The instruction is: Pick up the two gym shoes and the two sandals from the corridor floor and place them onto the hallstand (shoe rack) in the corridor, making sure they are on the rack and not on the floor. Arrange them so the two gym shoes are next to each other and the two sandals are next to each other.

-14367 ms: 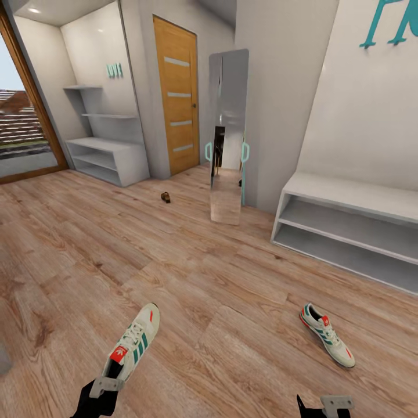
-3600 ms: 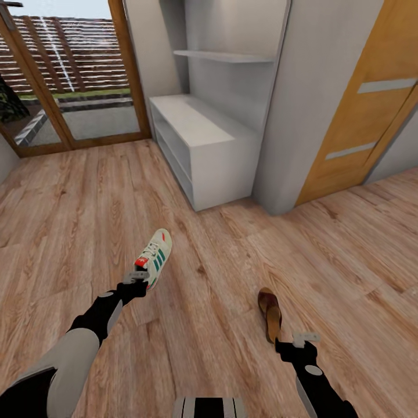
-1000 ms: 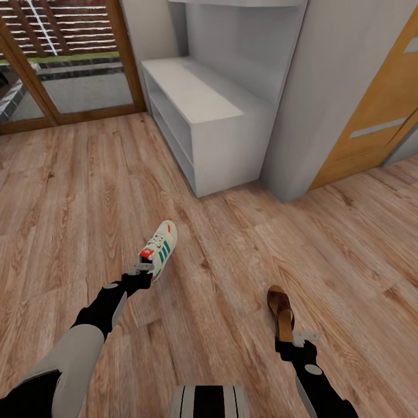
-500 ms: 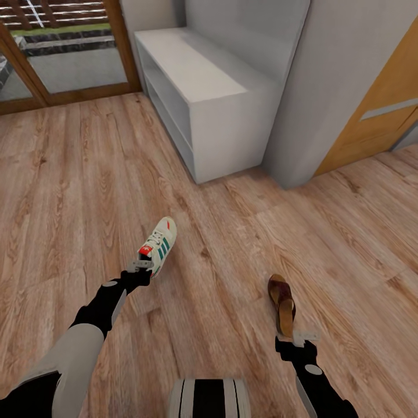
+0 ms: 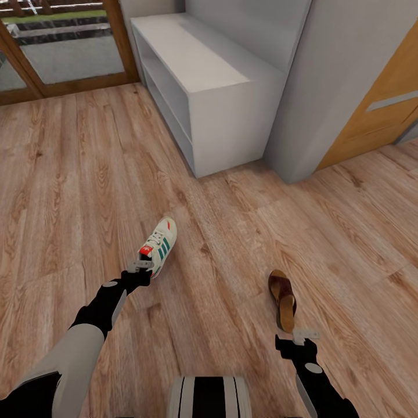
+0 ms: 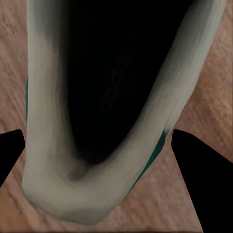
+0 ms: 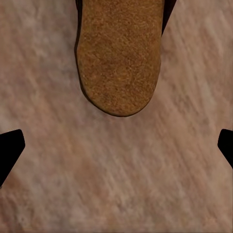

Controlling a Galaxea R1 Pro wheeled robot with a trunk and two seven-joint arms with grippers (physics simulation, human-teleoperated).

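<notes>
Corridor surroundings beyond the work area

A glazed door with a brown wooden frame (image 5: 119, 40) stands at the far left, paving showing through its pane. A pale grey wall pillar (image 5: 342, 81) rises at the right, and just beside it an orange-brown wooden door (image 5: 383, 122) carries a grey inset strip.

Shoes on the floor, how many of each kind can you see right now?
White gym shoe: 0
Brown sandal: 1
Total: 1
</notes>
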